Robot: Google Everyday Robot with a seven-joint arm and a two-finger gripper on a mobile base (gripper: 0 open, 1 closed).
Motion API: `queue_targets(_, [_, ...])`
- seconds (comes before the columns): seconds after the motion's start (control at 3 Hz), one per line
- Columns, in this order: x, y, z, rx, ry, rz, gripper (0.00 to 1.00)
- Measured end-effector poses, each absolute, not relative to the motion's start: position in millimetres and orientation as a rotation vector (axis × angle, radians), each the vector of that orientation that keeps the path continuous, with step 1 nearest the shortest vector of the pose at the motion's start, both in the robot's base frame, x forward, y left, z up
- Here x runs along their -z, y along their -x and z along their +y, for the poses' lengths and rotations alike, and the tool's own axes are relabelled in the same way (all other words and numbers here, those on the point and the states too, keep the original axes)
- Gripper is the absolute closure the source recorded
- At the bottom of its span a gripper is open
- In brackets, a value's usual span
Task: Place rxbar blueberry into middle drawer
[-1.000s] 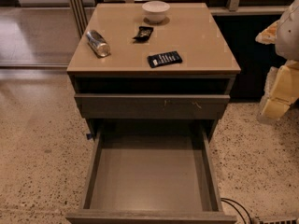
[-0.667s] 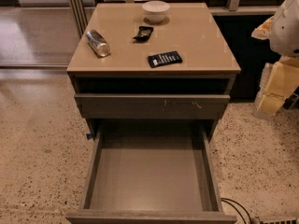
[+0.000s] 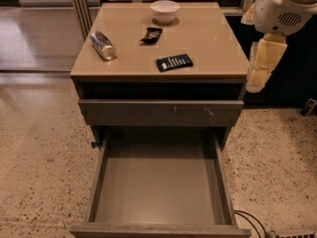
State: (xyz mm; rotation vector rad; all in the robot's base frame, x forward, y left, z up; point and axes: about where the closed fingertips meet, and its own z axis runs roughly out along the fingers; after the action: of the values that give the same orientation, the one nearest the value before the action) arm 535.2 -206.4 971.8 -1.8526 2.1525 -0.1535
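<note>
- The gripper (image 3: 256,78) hangs at the right edge of the cabinet, just beside the front right corner of the cabinet top (image 3: 213,38) and pointing down. You cannot tell from this view how far open it is. It has no hold of the bar, which lies apart from it on the top.
- Compared with a second ago, the gripper has come in from the right. Before, it was further out over the floor; now it is at the cabinet's side. I judge this to be the beginning of the reach and not yet the grasp.
- The rxbar blueberry (image 3: 174,62) lies flat on the cabinet top, near the front edge and to the left of the gripper. It has not moved in this last second.
- The small black packet (image 3: 151,34) lies further back, the white bowl (image 3: 165,10) behind it, and a silver can (image 3: 103,45) on its side at the left. All of these are as they were.
- The upper drawer front (image 3: 161,113), the one with pale scratches, is closed. Below it the middle drawer (image 3: 158,187) is pulled fully out, and nothing shows in its tray.
- For your task this means the drawer is ready and the bar is not yet picked. The next move, as I judge it, is to bring the gripper left over the bar and take care not to choose the small black packet.
</note>
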Motion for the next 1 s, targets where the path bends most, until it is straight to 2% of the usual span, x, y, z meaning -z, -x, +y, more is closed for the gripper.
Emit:
queue_targets(0.67, [-925.6,-651.3,-210.2,0.049,1.786,2.186,0.00])
queue_targets(1.0, [-925.6,-651.4,-210.2,0.049,1.786,2.186,0.00])
